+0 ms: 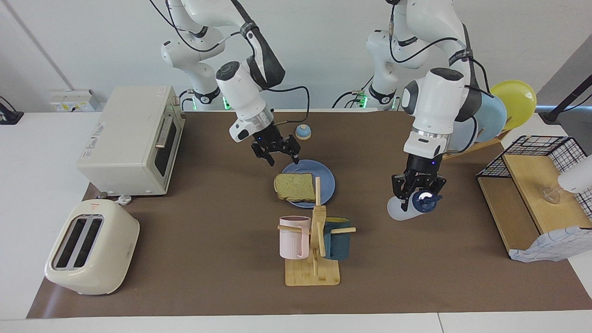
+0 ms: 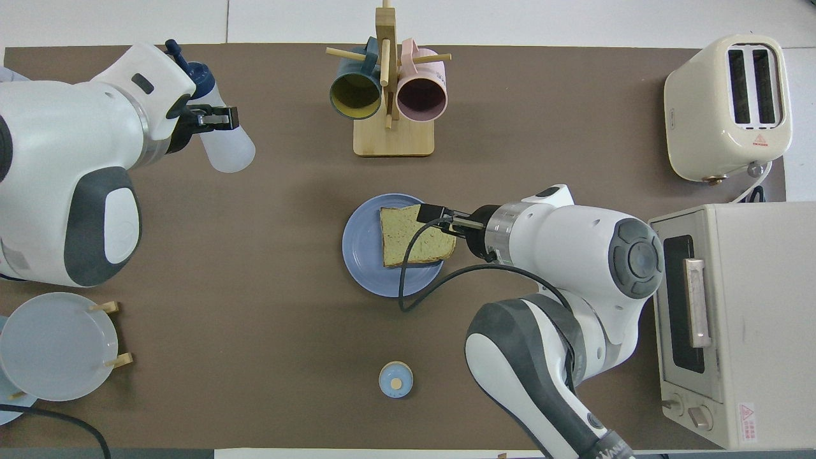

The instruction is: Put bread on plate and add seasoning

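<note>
The bread (image 1: 294, 186) (image 2: 414, 236) lies flat on the blue plate (image 1: 326, 178) (image 2: 364, 255) in the middle of the mat, one edge overhanging the rim toward the right arm's end. My right gripper (image 1: 283, 161) (image 2: 440, 220) hangs open just above that edge of the slice, holding nothing. My left gripper (image 1: 418, 196) (image 2: 210, 118) is shut on the seasoning (image 1: 401, 212) (image 2: 228, 148), a translucent bottle with a navy cap. The bottle is tilted and lifted off the mat toward the left arm's end.
A wooden mug rack (image 1: 314, 270) with a pink and a teal mug stands farther from the robots than the plate. Toaster (image 1: 92, 247) and toaster oven (image 1: 132, 138) fill the right arm's end. Racked plates (image 1: 504, 108), a wire basket (image 1: 550, 148) and a small bell (image 1: 303, 132) are also there.
</note>
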`<state>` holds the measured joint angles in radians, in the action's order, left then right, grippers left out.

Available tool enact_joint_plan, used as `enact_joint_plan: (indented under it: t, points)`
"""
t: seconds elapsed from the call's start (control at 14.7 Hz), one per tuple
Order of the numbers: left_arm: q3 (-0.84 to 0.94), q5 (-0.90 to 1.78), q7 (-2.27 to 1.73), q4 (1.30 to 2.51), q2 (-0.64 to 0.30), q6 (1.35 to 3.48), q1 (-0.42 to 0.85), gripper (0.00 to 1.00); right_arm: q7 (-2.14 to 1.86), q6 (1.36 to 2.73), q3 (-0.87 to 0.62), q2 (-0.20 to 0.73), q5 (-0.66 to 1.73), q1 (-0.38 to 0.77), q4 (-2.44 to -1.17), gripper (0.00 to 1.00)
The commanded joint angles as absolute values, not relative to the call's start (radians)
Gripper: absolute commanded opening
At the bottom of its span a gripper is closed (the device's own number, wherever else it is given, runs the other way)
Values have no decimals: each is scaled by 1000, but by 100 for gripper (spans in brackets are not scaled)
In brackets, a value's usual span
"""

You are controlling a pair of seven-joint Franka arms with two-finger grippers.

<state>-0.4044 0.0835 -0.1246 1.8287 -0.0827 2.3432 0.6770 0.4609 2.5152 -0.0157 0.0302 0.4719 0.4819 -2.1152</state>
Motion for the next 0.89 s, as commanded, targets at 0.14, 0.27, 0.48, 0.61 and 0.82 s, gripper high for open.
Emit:
enact_joint_plan:
  t: [0.14,0.27,0.48,0.61,0.82]
  points:
    - [-348,87,0,1835,47,2108,690,36,462,2298,-22,47,456,410,-1915,100]
    - [-312,89,50,1838,99,2005,690,36,462,2179,-21,48,459,371,-1841,100]
    - [-264,90,98,1838,156,1873,692,36,475,2054,-21,48,475,339,-1744,92]
    - [-224,95,156,1844,195,1786,692,36,550,2017,-23,48,494,337,-1691,83]
    - [-177,98,280,1844,221,1665,692,37,624,1945,-21,87,552,337,-1583,75]
